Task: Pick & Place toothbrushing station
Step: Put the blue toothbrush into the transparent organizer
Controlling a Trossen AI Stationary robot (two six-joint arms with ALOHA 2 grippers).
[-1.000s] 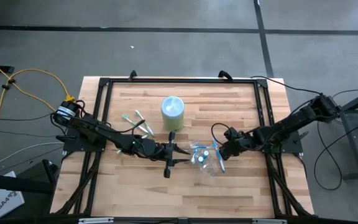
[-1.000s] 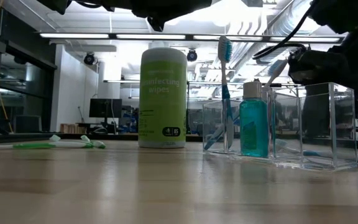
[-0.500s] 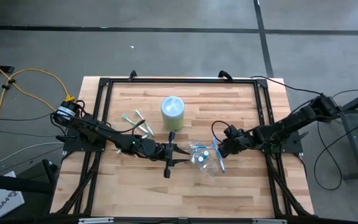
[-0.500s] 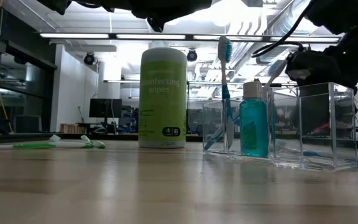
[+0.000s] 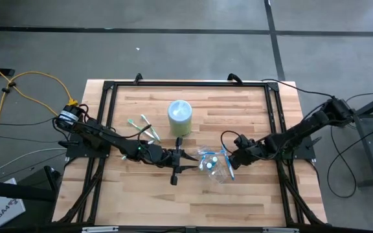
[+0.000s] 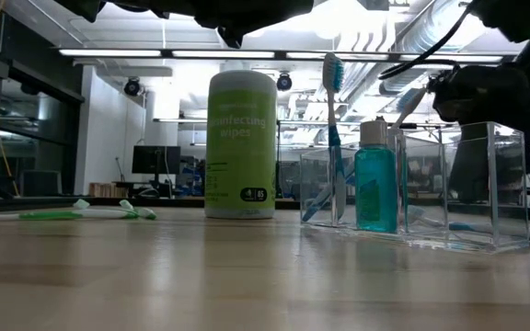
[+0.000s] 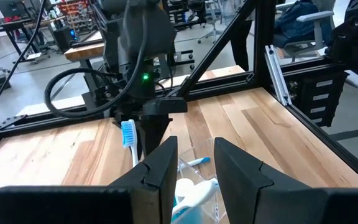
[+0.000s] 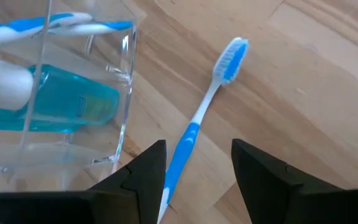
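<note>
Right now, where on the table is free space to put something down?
Bare wood lies along the table behind the wipes canister, and along the front edge. The middle is crowded: clear organizer, green toothbrushes, left gripper, right gripper over a blue toothbrush.

Green canister (image 6: 241, 144) beside the clear organizer (image 6: 414, 187) read "wipes", faint line above it seemingly "disinfecting", small label near its base illegible.

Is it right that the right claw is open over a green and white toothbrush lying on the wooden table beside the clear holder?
Not quite: the toothbrush is blue and white, as the right wrist view shows. The right gripper is open over it, on the table beside the clear holder.
</note>
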